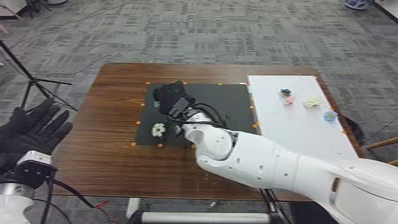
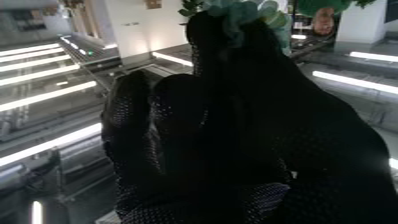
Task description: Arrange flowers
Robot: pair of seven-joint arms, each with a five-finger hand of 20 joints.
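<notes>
Over the upper left part of the black mat (image 1: 226, 94) is my right hand (image 1: 170, 94), in the head view. The right wrist view shows that right hand (image 2: 258, 85) pinching a pale blue-green flower (image 2: 242, 14) between its thumb and a finger. A white flower (image 1: 158, 130) lies on the mat's lower left part. On the white board (image 1: 289, 132) are a pink flower (image 1: 289, 100) beside a dark green one (image 1: 285, 92), a pale yellow flower (image 1: 312, 102) and a blue flower (image 1: 330, 116). My left hand (image 1: 32, 131) is open at the table's left side, fingers spread.
The brown table (image 1: 102, 150) carries the mat and board side by side, with small orange markers (image 1: 138, 122) along their edges. My right arm (image 1: 266, 162) crosses the lower right of the mat and board. A black tripod (image 1: 34, 80) stands left of the table.
</notes>
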